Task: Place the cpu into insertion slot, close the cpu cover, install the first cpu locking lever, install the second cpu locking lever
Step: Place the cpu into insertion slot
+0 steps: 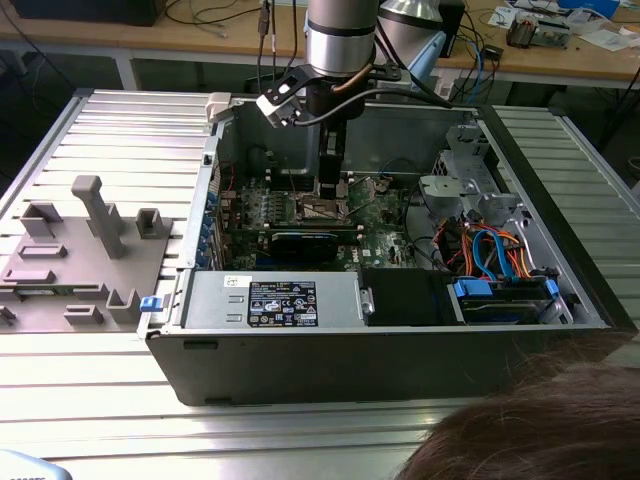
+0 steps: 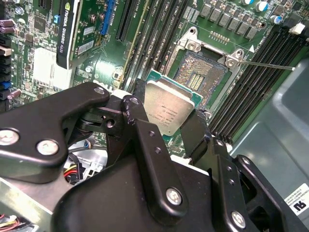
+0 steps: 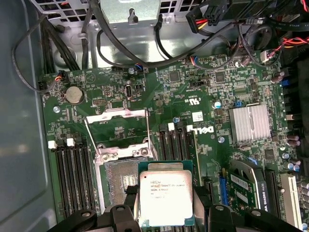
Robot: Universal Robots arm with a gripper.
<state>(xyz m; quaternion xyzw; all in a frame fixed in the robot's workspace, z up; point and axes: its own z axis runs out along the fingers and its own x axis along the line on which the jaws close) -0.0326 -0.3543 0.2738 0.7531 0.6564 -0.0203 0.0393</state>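
My gripper (image 2: 166, 112) is shut on the cpu (image 2: 170, 109), a flat square chip with a dull silver top, held by two opposite edges between the black fingers (image 2: 140, 104). The cpu (image 3: 165, 197) hangs just above the green board, partly over one side of the insertion slot (image 3: 120, 180) and not seated in it. The slot (image 2: 202, 72) is a dark square socket with a silvery rim, its contacts bare. The cpu cover (image 3: 118, 155), a thin silver frame, stands flipped open behind the slot. A thin locking lever (image 2: 266, 65) sticks out sideways. In the exterior view the gripper (image 1: 328, 195) reaches down inside the open computer case.
Memory slots (image 3: 72, 179) flank the socket on both sides. A black graphics card (image 2: 67, 29) and a finned heatsink (image 3: 248, 123) lie nearby. Cables (image 1: 490, 250) and the power supply (image 1: 285, 300) crowd the case. A grey fixture (image 1: 80, 250) sits at the exterior view's left; a person's hair (image 1: 540, 430) at its lower right.
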